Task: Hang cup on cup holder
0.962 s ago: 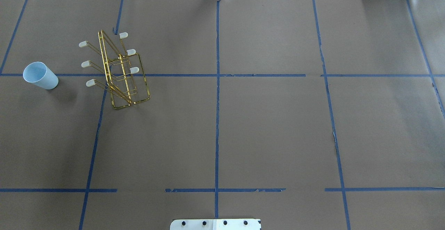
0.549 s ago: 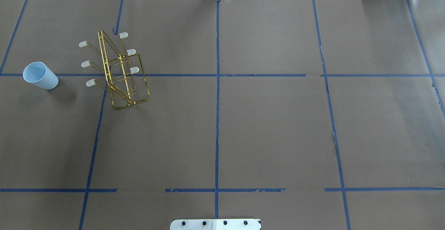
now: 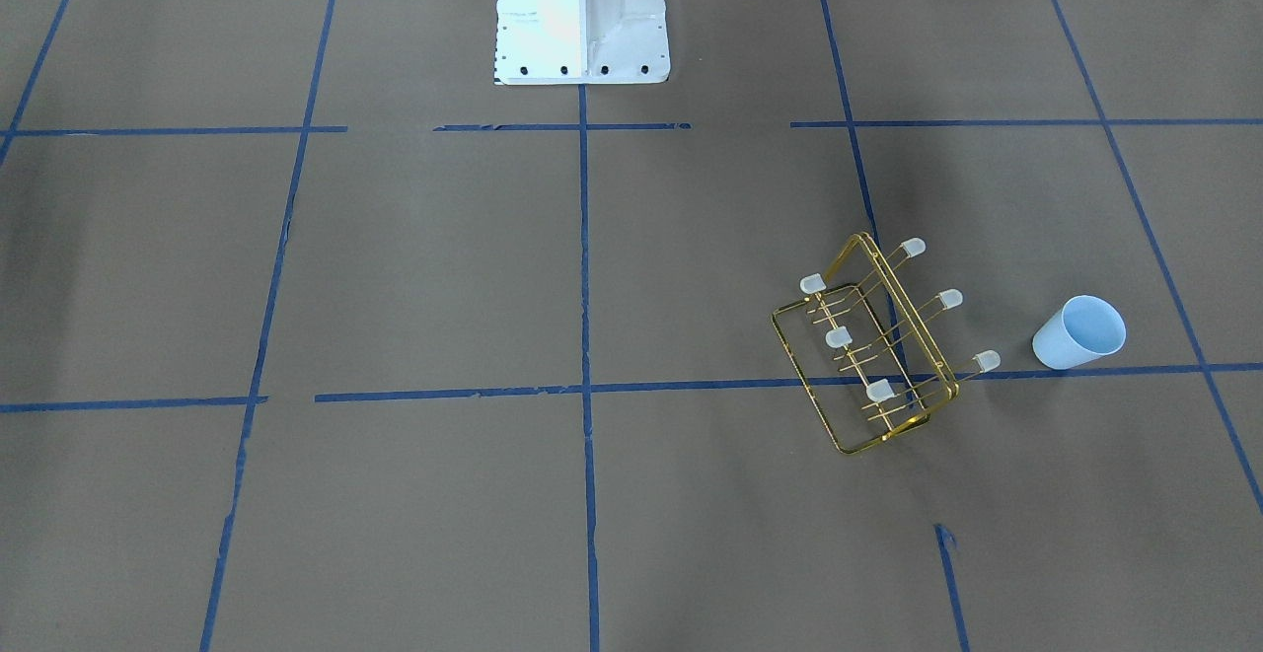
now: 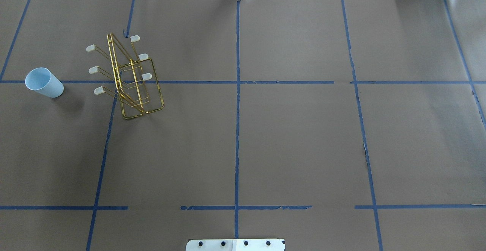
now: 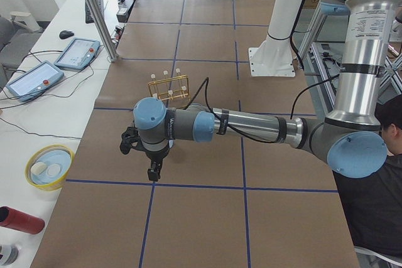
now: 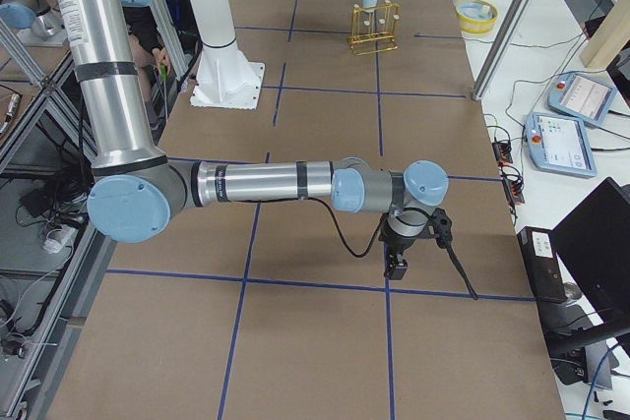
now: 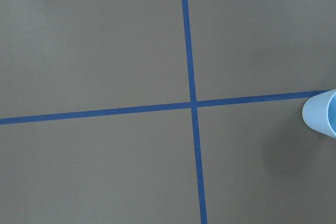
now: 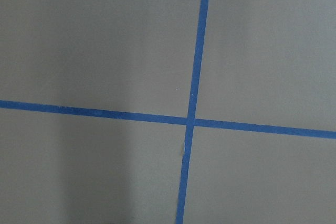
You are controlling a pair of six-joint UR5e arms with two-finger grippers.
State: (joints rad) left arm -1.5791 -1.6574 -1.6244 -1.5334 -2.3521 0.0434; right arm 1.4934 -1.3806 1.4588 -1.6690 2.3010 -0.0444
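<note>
The cup is sitting unmoved near the cup holder, left gripper and right gripper hovering apart from it, both empty, grips impossible to tell: hanging isn't starting yet.

The table is covered in brown paper, crossed by a grid of blue tape lines. On its far left part stands a gold wire rack. A pale blue cup stands upright, mouth up, near the rack's left and apart from it. A white pedestal sits at the near middle edge.
</note>
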